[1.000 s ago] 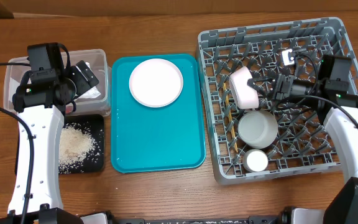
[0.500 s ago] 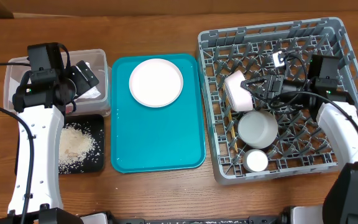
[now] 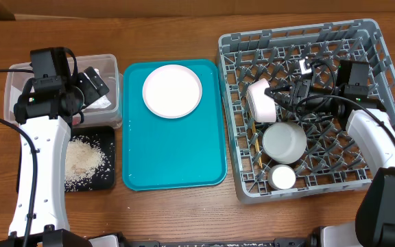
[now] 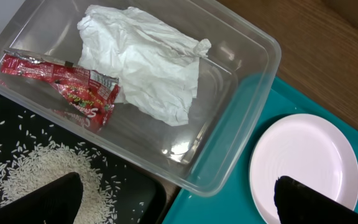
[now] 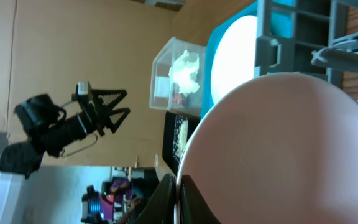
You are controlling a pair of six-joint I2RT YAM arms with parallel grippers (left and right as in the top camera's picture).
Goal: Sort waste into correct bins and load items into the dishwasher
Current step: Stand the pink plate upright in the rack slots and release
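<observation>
The right gripper (image 3: 278, 97) is clenching its jaws on the rim of the pink bowl (image 3: 260, 100), which is standing on edge in the left half of the dish rack (image 3: 365, 41), while the left gripper (image 4: 176, 202) is hanging with jaws released, well left of that rack.

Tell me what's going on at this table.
The right arm, jaws shut on a pale pink bowl, holds it among the pegs of the grey dish rack, beside a bowl and a cup. The left arm hangs over the clear tub, jaws open and empty; a napkin and a red sauce packet lie in it. Loose rice sits in the black tray. A white plate waits on the teal tray.
</observation>
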